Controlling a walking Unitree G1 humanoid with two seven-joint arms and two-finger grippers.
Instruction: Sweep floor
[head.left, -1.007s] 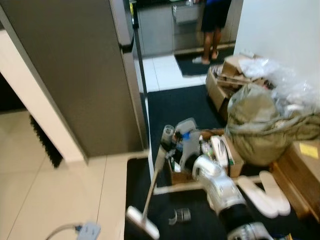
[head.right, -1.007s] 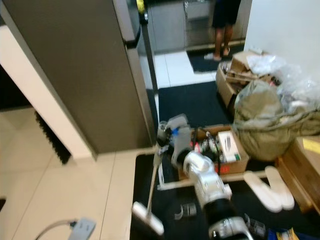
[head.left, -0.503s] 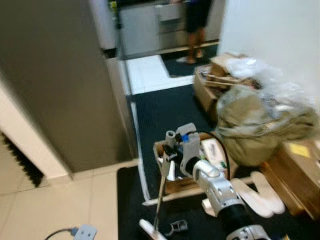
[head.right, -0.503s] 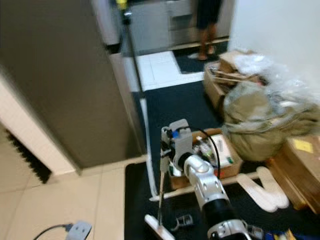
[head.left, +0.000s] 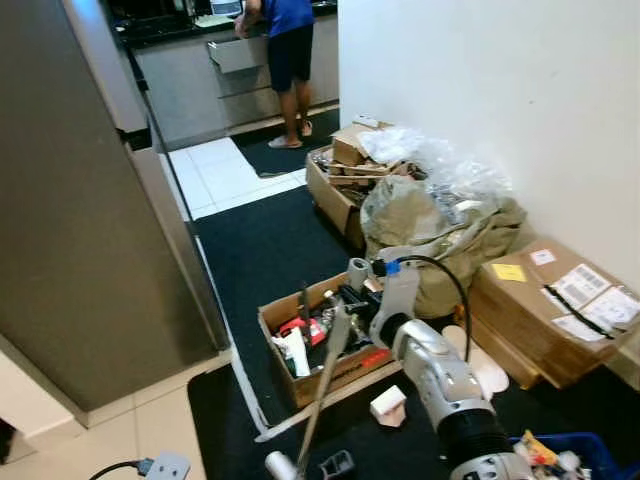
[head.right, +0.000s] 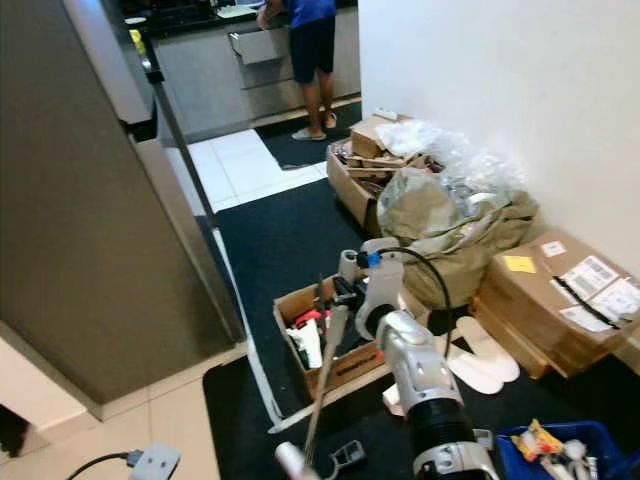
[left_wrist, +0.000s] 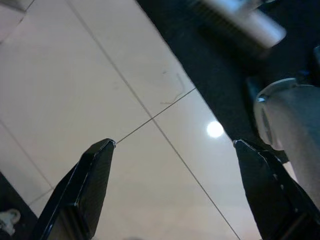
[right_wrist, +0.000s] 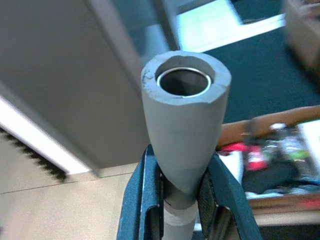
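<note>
My right gripper (head.left: 347, 303) is shut on the top of a grey sweeper handle (head.left: 322, 385). The handle slants down to a pale head (head.left: 279, 467) on the black mat (head.left: 260, 250) at the bottom edge. In the right wrist view the hollow handle end (right_wrist: 185, 95) stands between the blue-edged fingers (right_wrist: 148, 205). My left gripper (left_wrist: 175, 185) hangs open over beige floor tiles (left_wrist: 100, 90), with the blurred sweeper head (left_wrist: 240, 20) on the mat beyond it.
An open cardboard box (head.left: 275, 320) of clutter sits just past the handle. An olive bag (head.left: 430, 225), more boxes (head.left: 545, 300), white slippers (head.left: 480, 365) and a blue bin (head.left: 565, 455) line the right wall. A grey cabinet (head.left: 90, 230) stands left. A person (head.left: 290, 45) is at the far counter.
The camera has swung right, bringing the wall, bag and boxes further into view. My right gripper still holds the handle, which still slants, its head at the bottom edge.
</note>
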